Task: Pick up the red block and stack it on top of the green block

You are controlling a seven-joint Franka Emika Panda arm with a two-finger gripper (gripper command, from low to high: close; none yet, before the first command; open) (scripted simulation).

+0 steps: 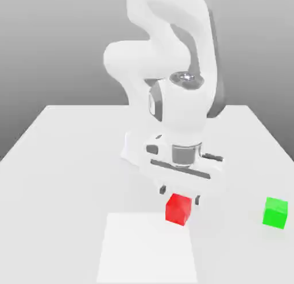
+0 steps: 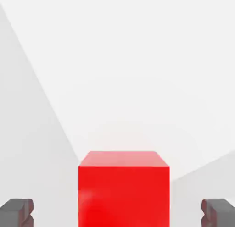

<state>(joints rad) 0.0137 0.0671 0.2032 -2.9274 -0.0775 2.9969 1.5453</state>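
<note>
The red block (image 1: 178, 209) sits flat on the white table (image 1: 69, 156), near the front edge in the exterior view, touching the far edge of a paler white rectangle (image 1: 148, 248) marked on the tabletop. It is a cube, so it has no long axis to speak of; in the exterior view it stands turned a little, one vertical edge facing the camera with a face falling away on either side. Its top is level. From my hand view I meet the red block (image 2: 124, 191) square on: the broad top face towards me, one side face (image 2: 124, 158) seen as a thin lighter band above it.

The block lies between my two fingers, and neither touches it. In the hand view one dark fingertip (image 2: 17, 211) stands off to one side and the other to the opposite side, each with bare table between it and the block's flank. My gripper (image 1: 179, 194) is spread wide, holding nothing, pointing straight down over the block; in the exterior view the fingers drop just behind the block's upper edge.

The green block (image 1: 275, 213) rests on the table well apart from me, towards the exterior view's right, about as near the front as the red one.
</note>
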